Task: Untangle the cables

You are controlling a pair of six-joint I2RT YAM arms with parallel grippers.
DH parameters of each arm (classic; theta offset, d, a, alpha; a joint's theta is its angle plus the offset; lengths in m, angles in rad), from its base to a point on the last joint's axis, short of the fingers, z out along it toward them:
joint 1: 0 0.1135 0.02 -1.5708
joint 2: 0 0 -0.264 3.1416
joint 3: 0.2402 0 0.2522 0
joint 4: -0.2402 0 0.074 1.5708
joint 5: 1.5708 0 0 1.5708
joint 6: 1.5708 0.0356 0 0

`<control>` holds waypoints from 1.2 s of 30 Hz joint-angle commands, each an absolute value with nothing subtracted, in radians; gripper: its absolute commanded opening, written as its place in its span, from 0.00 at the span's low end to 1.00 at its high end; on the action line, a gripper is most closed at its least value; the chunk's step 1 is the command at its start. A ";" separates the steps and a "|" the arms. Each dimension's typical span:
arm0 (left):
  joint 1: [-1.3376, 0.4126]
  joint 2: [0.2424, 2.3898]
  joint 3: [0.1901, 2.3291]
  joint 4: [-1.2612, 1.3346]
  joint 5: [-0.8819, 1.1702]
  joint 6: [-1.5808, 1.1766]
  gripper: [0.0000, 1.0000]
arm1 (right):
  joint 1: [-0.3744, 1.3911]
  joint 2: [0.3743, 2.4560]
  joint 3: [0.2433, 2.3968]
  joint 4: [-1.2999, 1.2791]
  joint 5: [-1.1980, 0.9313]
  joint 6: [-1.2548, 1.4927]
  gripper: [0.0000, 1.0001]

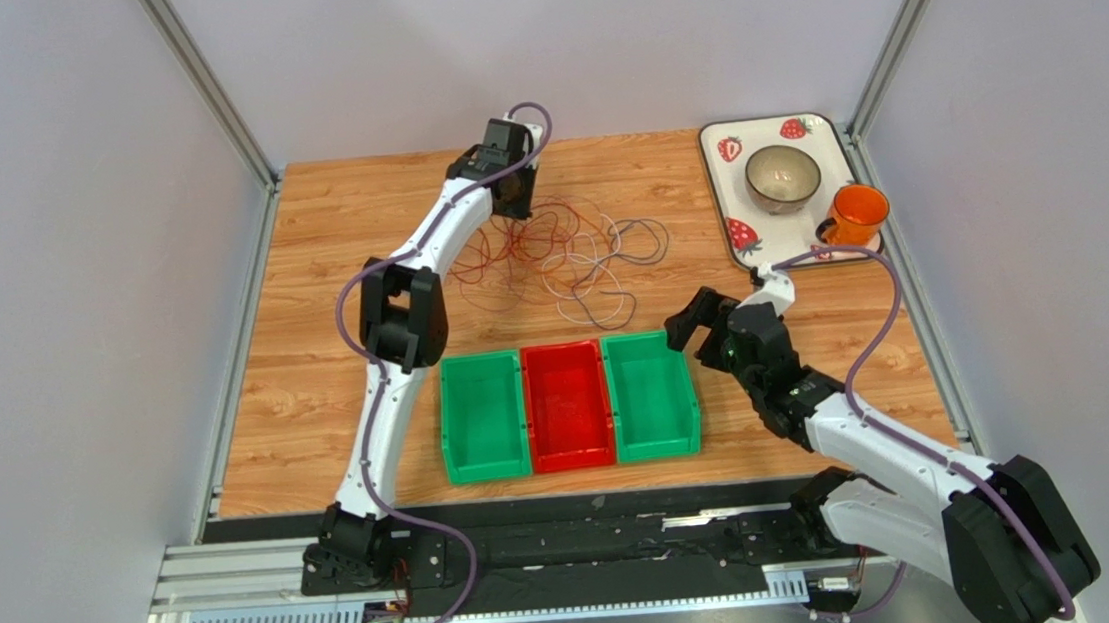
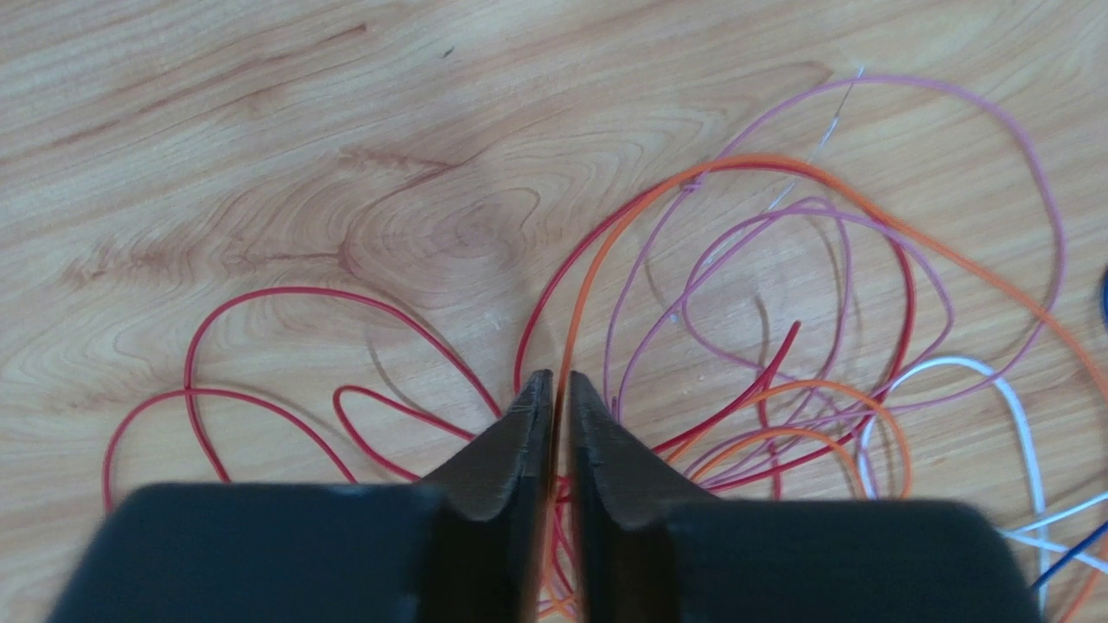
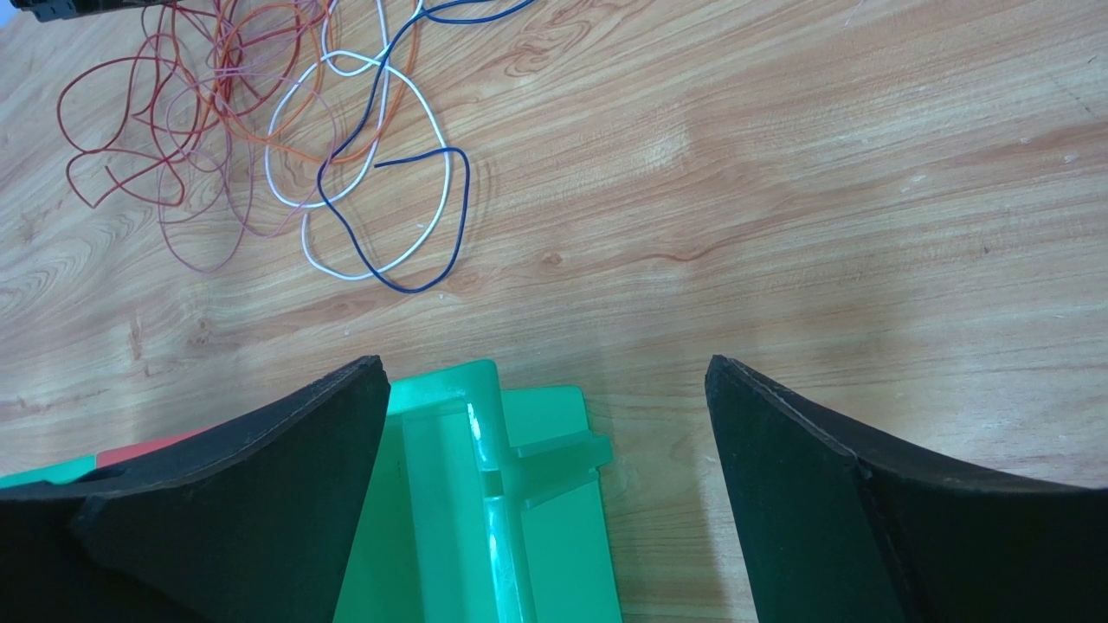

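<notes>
While the left hand [image 2: 555, 377] stands at the far edge of the heap, its jaws are nearly together with only a slit between them. Red and orange strands run into that slit. It looks closed on those strands, though the pinch point lies under the fingers and I cannot confirm it.

Position of the cables [image 1: 571, 250]: one loose heap on the far side of the bench [image 1: 313, 408], beyond the row of three bins [image 1: 563, 352]. Red loops lie leftmost, orange and pink overlap in the middle, and white and blue cross each other at the right.

Handling judgement: very light and limp, with little spring. A lifted strand will likely trail and drag its neighbours, and the thin insulation may slip between flat pads. The best hold is a single outlying loop or a free end, clear of crossings: the outer red loop at left or the white-blue loop at right, not the dense middle.

Right hand [image 3: 546, 366]: jaws wide apart, nothing between them, hovering over the right green bin [image 3: 520, 519], well short of the heap.
</notes>
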State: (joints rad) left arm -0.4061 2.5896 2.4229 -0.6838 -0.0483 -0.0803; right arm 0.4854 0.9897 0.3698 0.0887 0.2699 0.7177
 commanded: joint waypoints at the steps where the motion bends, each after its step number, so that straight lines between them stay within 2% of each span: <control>1: -0.410 2.585 2.457 -0.693 -0.061 -0.104 0.08 | 0.480 0.988 0.413 0.137 0.273 0.712 0.97; 2: -0.410 2.582 2.464 -0.693 -0.063 -0.106 0.00 | 0.479 0.988 0.413 0.138 0.273 0.712 0.97; 11: -0.410 2.435 2.540 -0.709 -0.094 -0.107 0.00 | 0.479 0.991 0.413 0.146 0.265 0.707 0.97; 15: -0.416 2.300 2.543 -0.678 -0.087 -0.092 0.00 | 0.480 0.989 0.413 0.144 0.265 0.709 0.97; 27: -0.544 1.991 2.585 -0.512 -0.186 0.034 0.00 | 0.479 0.996 0.422 0.129 0.270 0.712 0.97; 36: -0.591 1.780 2.398 -0.328 -0.291 0.074 0.00 | 0.480 1.000 0.428 0.123 0.268 0.710 0.97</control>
